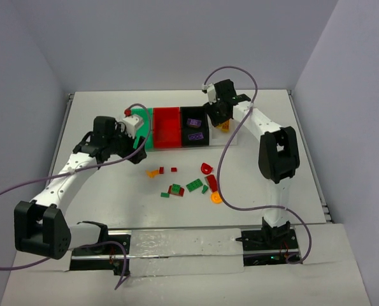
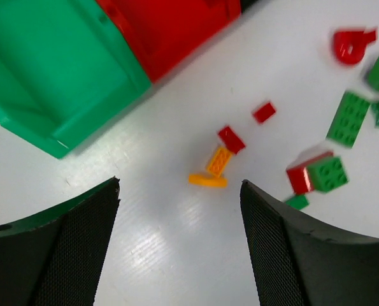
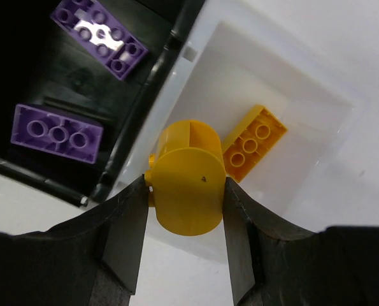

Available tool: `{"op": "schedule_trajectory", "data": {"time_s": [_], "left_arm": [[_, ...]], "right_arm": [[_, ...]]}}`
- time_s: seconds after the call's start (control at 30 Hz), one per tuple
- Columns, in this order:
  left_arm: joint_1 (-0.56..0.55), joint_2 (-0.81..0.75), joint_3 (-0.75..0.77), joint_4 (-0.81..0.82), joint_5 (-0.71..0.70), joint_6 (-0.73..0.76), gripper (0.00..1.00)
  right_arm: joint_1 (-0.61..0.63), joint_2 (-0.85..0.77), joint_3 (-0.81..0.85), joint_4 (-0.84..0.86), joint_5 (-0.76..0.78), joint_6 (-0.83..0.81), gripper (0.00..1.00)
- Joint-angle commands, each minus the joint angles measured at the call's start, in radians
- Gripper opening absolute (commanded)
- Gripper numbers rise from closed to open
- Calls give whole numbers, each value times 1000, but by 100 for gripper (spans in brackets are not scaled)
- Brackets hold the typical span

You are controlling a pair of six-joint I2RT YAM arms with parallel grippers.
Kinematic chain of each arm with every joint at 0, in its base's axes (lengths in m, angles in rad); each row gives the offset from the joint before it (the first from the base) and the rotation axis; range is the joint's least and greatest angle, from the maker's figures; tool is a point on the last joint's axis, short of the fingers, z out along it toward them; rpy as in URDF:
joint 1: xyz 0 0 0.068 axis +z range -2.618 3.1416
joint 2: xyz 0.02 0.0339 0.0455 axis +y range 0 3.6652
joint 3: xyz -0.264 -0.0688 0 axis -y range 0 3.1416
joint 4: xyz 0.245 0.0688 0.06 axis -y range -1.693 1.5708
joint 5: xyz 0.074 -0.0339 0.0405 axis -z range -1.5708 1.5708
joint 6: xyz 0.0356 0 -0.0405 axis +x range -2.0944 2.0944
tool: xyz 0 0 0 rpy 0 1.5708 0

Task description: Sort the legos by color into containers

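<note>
A rounded yellow brick (image 3: 186, 169) is pinched in the right gripper (image 3: 186, 188), over the near rim of the clear white bin (image 3: 291, 83), where a flat yellow brick (image 3: 253, 143) lies. From above, that arm hides most of this bin. At its 9 o'clock the black bin (image 3: 23, 64), cut off by the frame, holds two purple bricks (image 3: 57, 132). The left gripper (image 2: 179, 183) hangs wide with nothing between its jaws beside the green bin (image 2: 55, 70). Loose legos (image 1: 189, 185) lie at 6 o'clock of the row, and the table (image 1: 100, 108) reaches well past them to its edges.
</note>
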Motion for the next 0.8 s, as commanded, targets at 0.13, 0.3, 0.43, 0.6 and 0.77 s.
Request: {"op": "schedule_trajectory", "data": {"time_s": [0.13, 0.3, 0.43, 0.6, 0.77], "left_arm": [[-2, 50, -97, -3, 66, 321, 77], [-30, 125, -84, 6, 93, 417, 76], [-58, 156, -86, -9, 132, 525, 75], [-69, 168, -116, -31, 212, 710, 75], [-76, 193, -117, -19, 227, 764, 75]], "right_arm": [[-22, 37, 51, 94, 41, 66, 13], [-21, 37, 58, 76, 24, 81, 66], [-21, 8, 51, 60, -7, 94, 81], [-22, -28, 64, 30, -53, 116, 83], [-21, -97, 45, -8, -119, 120, 84]]}}
